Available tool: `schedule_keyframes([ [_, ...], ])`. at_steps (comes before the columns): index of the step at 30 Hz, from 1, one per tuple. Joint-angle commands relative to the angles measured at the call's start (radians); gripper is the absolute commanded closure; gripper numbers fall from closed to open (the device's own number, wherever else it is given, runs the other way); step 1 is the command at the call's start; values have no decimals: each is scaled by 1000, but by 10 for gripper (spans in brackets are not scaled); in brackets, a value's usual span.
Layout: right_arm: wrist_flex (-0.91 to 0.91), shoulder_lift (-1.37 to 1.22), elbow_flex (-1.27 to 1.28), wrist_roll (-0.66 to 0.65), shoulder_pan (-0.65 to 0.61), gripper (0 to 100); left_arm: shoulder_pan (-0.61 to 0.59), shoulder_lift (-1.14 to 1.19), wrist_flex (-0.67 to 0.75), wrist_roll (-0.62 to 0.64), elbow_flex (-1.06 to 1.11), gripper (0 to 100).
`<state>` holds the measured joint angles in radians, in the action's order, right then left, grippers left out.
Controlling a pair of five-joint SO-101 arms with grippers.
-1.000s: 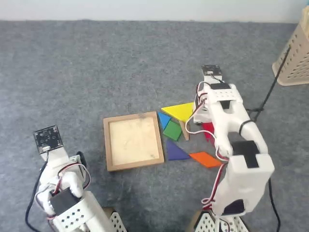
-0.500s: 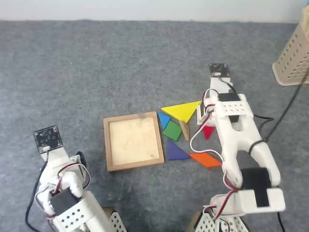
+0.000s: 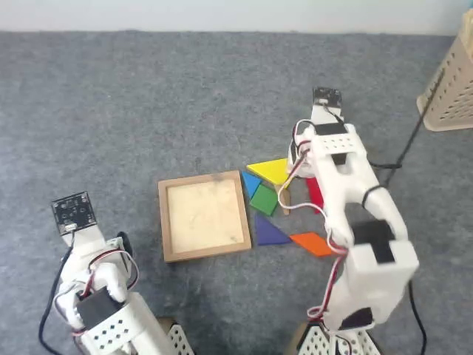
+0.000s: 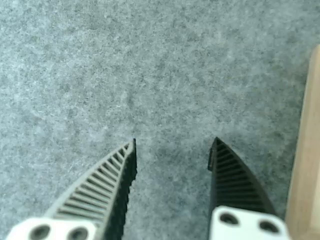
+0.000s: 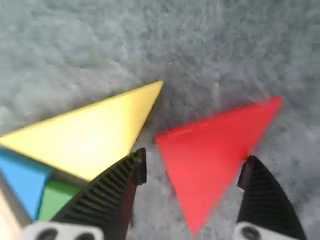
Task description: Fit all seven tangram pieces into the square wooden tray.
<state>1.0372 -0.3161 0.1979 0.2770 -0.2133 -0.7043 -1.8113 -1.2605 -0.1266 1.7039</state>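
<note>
The square wooden tray (image 3: 203, 216) lies empty on the grey carpet. To its right sit the yellow triangle (image 3: 270, 170), blue piece (image 3: 251, 183), green square (image 3: 264, 200), tan piece (image 3: 284, 200), purple triangle (image 3: 270, 231) and orange parallelogram (image 3: 314, 242). The right arm (image 3: 336, 159) partly covers the red triangle (image 3: 315, 194). My right gripper (image 5: 195, 157) is open above the red triangle (image 5: 215, 150), with the yellow triangle (image 5: 90, 135) just beside one finger. My left gripper (image 4: 174, 142) is open over bare carpet, next to the tray's edge (image 4: 307, 150).
A slatted beige basket (image 3: 452, 74) stands at the far right edge, with a black cable (image 3: 414, 140) running past it. Open carpet stretches behind and left of the tray. The left arm's base (image 3: 96, 296) sits at the near left.
The right arm swung right, then came back left over the red triangle. The red triangle has shifted a little toward the back; the other pieces and the left arm have stayed where they were.
</note>
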Motion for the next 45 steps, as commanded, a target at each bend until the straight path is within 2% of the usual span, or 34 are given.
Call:
schedule_keyframes([
  [1,5,-30,-84,18,-5,705,3,-11,-3,9,-19,775],
  [5,-15,-56,-81,17,-1,706,3,-11,-3,9,-19,775],
  [14,-2,-47,-57,25,94,706,3,-11,-3,9,-19,775],
  [17,36,-47,-63,86,111,706,3,-11,-3,9,-19,775],
  [27,165,38,-69,91,242,706,3,-11,-3,9,-19,775],
  [34,117,157,-74,95,183,706,3,-11,-3,9,-19,775],
  [40,8,76,-75,95,166,705,3,-11,-3,9,-19,775],
  [45,2,7,-92,95,170,705,3,-11,-3,9,-19,775],
])
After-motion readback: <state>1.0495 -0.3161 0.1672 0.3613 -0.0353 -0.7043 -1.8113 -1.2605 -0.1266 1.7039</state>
